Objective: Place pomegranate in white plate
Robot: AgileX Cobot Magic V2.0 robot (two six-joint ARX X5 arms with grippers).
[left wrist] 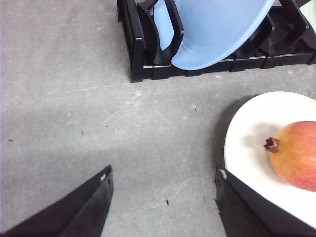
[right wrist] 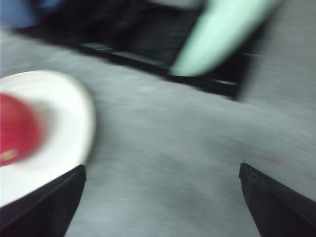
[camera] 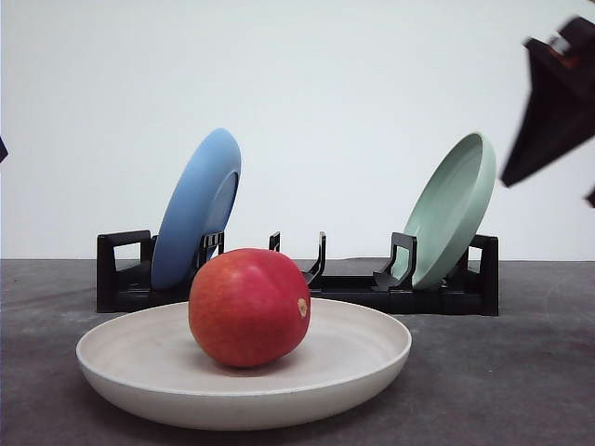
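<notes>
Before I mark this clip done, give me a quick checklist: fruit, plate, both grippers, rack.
1. Pomegranate in the white plate: ok, it rests inside the rim.
2. White plate flat on the table: ok.
3. Left gripper free of the fruit: ok, fingers spread over bare table beside the plate, nothing between them.
4. Right gripper free of the fruit: ok, fingers wide apart and empty; its view is motion-blurred.
5. Blue plate and green plate standing in the black rack: ok, both lean in their slots.
6. Fruit at rest, not rolling: cannot tell from one moment.
</notes>
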